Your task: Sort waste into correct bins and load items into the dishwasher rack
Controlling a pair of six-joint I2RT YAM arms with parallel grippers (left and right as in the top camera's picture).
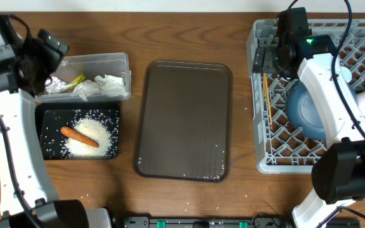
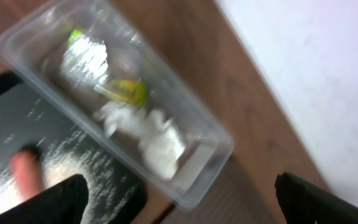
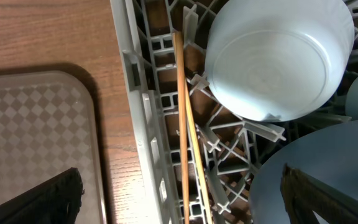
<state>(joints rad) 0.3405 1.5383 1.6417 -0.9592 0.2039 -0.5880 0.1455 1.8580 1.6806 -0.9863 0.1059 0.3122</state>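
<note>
Left of the brown tray [image 1: 184, 120], the left end effector [image 2: 178, 186] hangs spread and empty above the clear tub [image 2: 222, 146] holding tissue [image 2: 160, 146], foil [image 2: 86, 59] and packet [image 2: 129, 92]. Right of the tray, the right end effector [image 3: 179, 174], spread, hovers over chopsticks [image 3: 181, 112] lying in the rack [image 3: 135, 93].

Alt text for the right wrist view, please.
Chopsticks lie in the grey dishwasher rack near its left wall, beside a light-blue bowl showing its base. A large blue bowl shows at lower right, the brown tray at left.
</note>
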